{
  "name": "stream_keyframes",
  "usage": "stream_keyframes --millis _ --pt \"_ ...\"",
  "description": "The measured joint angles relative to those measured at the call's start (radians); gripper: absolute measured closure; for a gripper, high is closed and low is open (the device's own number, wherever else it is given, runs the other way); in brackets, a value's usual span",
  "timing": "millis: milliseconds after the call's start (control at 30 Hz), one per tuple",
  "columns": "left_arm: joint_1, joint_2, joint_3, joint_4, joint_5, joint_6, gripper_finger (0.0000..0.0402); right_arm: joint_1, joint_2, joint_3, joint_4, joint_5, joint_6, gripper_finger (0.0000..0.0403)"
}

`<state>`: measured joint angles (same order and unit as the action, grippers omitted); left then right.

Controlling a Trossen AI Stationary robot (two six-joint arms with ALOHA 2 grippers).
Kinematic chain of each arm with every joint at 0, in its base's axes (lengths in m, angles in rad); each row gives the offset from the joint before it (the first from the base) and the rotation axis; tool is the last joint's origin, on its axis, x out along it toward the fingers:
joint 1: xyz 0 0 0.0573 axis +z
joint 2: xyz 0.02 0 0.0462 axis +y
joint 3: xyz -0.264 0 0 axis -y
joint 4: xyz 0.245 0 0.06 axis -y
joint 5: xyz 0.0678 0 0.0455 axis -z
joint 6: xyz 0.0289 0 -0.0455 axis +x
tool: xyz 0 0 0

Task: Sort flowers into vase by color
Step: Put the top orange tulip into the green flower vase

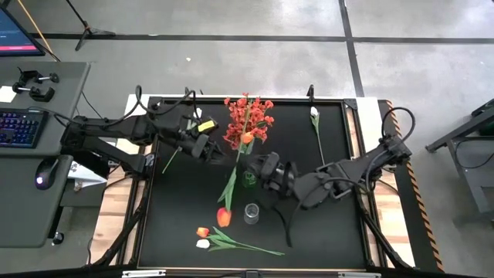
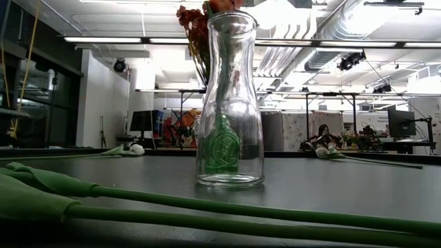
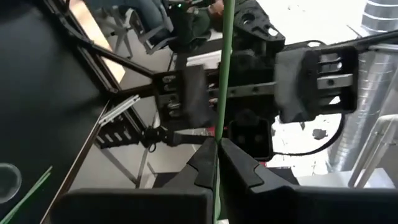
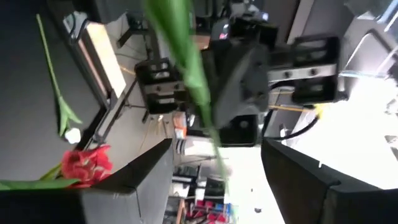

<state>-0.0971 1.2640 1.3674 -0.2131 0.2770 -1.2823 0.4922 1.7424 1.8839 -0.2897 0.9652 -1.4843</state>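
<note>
**A:** Where are your claws right now?

**B:** My left claw [image 1: 207,147] sits over the counter [image 1: 324,232] a little toward ten o'clock from its middle. Its fingers [image 3: 239,165] are pinched tight on a thin green stalk [image 3: 222,74]. My right claw [image 1: 266,171] is near the centre, just at three o'clock of the green-marked vase [image 1: 248,179], with its fingers [image 4: 143,174] spread wide and a green stem [image 4: 186,68] running between them. I can't tell whether the pads touch it.

**A:** And the flowers?

**B:** The red blossom spray [image 1: 248,120] is bunched toward twelve o'clock of the counter, above the green-marked vase. An orange tulip [image 1: 246,139] shows just under the red blossoms. One white tulip [image 1: 314,113] lies at about one o'clock, its stalk trailing toward the centre. Another orange tulip head [image 1: 224,218] lies at six o'clock of the middle, its leafy stem slanting up toward the vase. At the near edge, around seven o'clock, a small orange tulip [image 1: 202,232] and a white tulip head [image 1: 202,244] lie side by side, their stalks running off toward five o'clock.

**A:** Any other vases?

**B:** A clear glass vase [image 1: 252,212] stands upright just at six o'clock of the green-marked one. In the low view the clear vase [image 2: 229,103] is in front, and two green stalks [image 2: 241,210] lie across the counter before it.
</note>
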Motion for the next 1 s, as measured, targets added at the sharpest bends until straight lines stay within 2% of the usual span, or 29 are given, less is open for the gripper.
stream_keyframes --millis 167,400,800,1000 --pt "-0.018 0.0 0.0 -0.001 -0.007 0.0 0.0401 -0.013 0.001 0.0 0.017 -0.008 -0.013 0.0203" --pt "-0.018 0.0 0.0 -0.001 -0.009 0.0 0.0401 -0.047 0.001 0.0 -0.021 -0.07 0.071 0.0262" --pt "-0.014 0.0 0.0 -0.03 -0.02 0.006 0.0401 -0.066 0.028 0.0 -0.035 -0.109 0.091 0.0286" --pt "-0.008 0.0 0.0 -0.031 -0.022 0.02 0.0401 -0.067 0.029 0.0 -0.02 -0.088 0.092 0.0353"
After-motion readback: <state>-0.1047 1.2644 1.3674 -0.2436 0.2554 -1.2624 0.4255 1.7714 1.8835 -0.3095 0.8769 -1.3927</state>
